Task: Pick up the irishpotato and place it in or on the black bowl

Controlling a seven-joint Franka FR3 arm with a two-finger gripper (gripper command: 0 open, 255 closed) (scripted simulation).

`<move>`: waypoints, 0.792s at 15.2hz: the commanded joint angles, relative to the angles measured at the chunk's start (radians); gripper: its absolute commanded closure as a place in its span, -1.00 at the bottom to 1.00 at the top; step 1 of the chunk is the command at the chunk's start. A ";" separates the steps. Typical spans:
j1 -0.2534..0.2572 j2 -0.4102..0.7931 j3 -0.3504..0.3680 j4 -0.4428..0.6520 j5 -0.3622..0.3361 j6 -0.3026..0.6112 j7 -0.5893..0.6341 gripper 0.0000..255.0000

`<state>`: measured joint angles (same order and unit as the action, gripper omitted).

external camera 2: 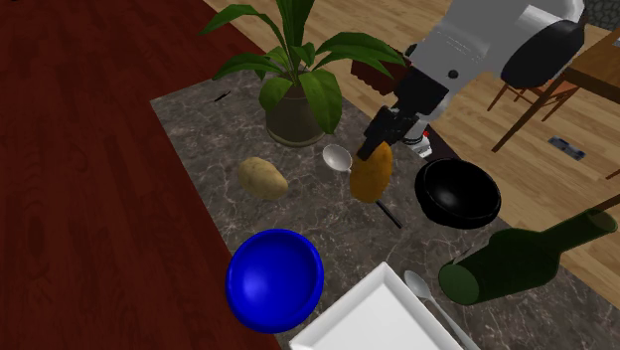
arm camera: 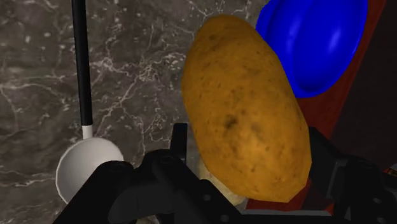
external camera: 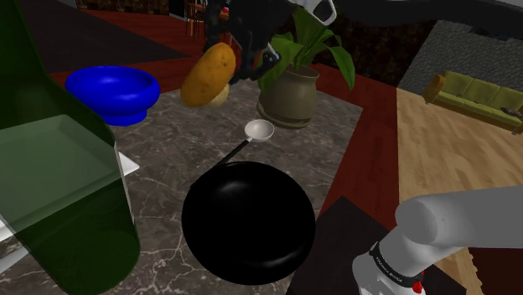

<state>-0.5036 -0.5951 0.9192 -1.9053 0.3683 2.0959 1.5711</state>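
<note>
An orange-brown potato (external camera: 208, 74) hangs in the air above the marble table, clasped at its upper end by my black gripper (external camera: 245, 60). In the wrist view the potato (arm camera: 245, 121) sits between the two fingers (arm camera: 179, 143), which press on its sides. In the second exterior view, the potato (external camera 2: 370, 171) and gripper (external camera 2: 382, 139) hover between a white ladle (external camera 2: 337, 157) and the black bowl (external camera 2: 457, 192). The glossy black bowl (external camera: 249, 222) stands nearer the stand with nothing in it.
A paler second potato (external camera 2: 262, 177) lies on the table near the potted plant (external camera: 289, 92). A blue bowl (external camera: 113, 90), a white tray (external camera 2: 378, 318), a spoon (external camera 2: 427, 298) and an upright green bottle (external camera 2: 517, 261) surround the marble table (external camera: 168, 176).
</note>
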 commanded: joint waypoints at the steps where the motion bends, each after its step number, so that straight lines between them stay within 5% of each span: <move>1: 0.051 -0.058 -0.032 -0.031 0.025 -0.025 0.012 1.00; 12: 0.277 -0.332 -0.122 -0.134 0.095 -0.196 0.126 1.00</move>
<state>-0.2459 -0.9049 0.8065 -2.0378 0.4610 1.9231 1.6852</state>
